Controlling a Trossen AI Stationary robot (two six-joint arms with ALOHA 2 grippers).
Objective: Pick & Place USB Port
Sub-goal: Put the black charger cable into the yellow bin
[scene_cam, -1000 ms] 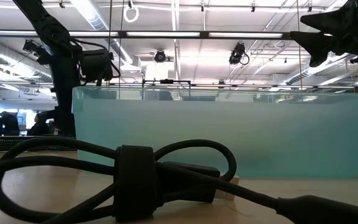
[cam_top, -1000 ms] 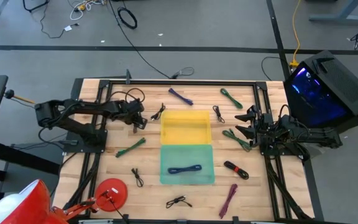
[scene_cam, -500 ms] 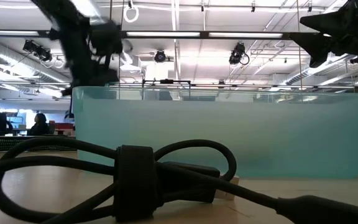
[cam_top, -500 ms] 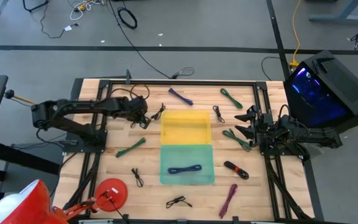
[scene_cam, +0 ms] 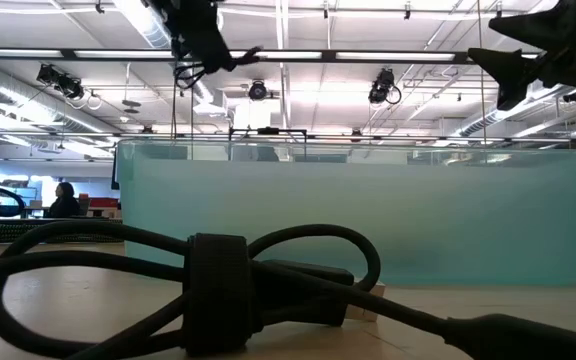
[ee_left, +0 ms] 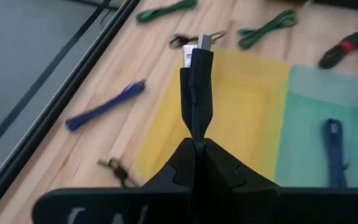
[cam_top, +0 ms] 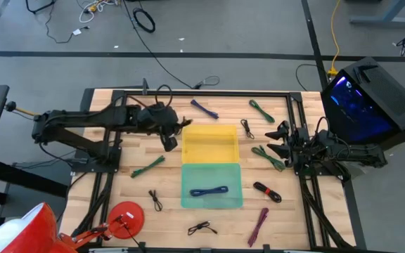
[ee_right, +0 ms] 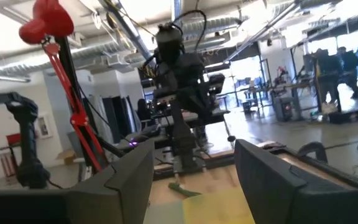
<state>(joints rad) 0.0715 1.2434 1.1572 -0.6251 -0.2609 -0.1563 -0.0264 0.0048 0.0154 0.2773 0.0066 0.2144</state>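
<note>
My left gripper hangs over the table just left of the yellow bin, shut on a black USB cable. In the left wrist view the bundled cable juts out past the fingertips, its silver plug at the free end, above the yellow bin. In front of the yellow bin stands a green bin with a blue cable in it. My right gripper waits open at the table's right side, holding nothing. My left gripper pinches the black cable bundle at its lower end between its two shut fingers. The bundle runs on along the fingers and past their tips. The cable is lifted clear of the table, plug end farthest from the gripper.
Loose cables lie around the bins: blue, green, green, green, black, red-and-black, magenta, black. A red round object sits at the near left. A black cable fills the low view's foreground.
My left gripper has risen from the table with the black cable, which now hangs clear of the wood. It has gone toward the table's right edge, to the yellow bin's left side.
</note>
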